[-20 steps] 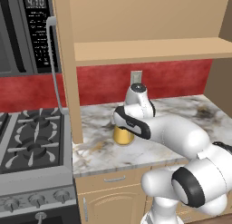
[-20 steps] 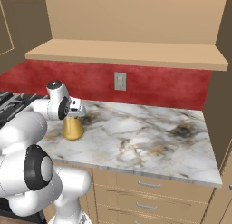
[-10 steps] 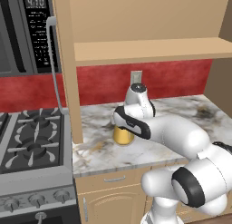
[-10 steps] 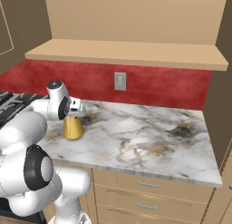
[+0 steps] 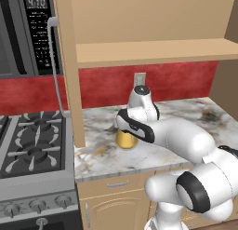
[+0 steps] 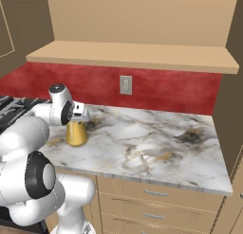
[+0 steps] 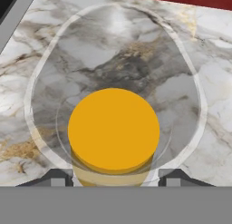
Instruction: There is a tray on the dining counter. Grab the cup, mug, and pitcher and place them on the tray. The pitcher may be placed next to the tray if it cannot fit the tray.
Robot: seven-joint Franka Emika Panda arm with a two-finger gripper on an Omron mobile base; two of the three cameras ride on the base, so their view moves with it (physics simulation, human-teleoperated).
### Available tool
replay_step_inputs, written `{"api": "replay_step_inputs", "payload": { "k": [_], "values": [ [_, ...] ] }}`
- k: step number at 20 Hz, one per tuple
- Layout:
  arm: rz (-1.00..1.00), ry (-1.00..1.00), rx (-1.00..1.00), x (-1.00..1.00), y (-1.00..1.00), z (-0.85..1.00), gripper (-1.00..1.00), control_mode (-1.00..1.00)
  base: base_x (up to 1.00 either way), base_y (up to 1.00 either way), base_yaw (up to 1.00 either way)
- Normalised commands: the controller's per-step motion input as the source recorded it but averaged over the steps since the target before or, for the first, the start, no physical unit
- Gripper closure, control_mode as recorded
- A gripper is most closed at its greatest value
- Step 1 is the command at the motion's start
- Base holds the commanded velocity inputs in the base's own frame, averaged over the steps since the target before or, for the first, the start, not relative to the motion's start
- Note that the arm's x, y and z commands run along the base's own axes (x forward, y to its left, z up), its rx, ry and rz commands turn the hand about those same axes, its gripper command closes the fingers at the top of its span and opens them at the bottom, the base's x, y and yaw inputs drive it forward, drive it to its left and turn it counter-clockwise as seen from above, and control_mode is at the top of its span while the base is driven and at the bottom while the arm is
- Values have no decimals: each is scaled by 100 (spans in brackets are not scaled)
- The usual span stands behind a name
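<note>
The gripper point(image 7: 113, 177) sits over the pitcher point(image 6: 76, 133) on the marble counter point(image 6: 152, 143) beside the stove point(image 5: 32, 150), jaws apart astride its neck, and a loose or off-centre squeeze on smooth glass could tip it.

Reaches forward with the arm bent low, wrist turned downward, gripper point(image 7: 115, 177) parted wide, one fingertip point(image 7: 56, 177) on each side.
</note>
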Motion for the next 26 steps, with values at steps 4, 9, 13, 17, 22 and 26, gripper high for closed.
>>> {"api": "replay_step_inputs", "payload": {
  "k": [4, 9, 13, 17, 22, 26],
  "values": [
    [0, 0, 0, 0, 0, 0, 100, -100, 0, 0, 0],
    [0, 0, 0, 0, -3, 4, 100, -100, 0, 0, 0],
    [0, 0, 0, 0, -6, 8, 100, -100, 0, 0, 0],
    [0, 0, 0, -6, -4, 11, 100, -100, 0, 0, 0],
    [0, 0, 0, -16, -1, 9, 100, -100, 0, 0, 0],
    [0, -2, 0, -21, -2, 15, 100, -100, 0, 0, 0]
  ]
}}
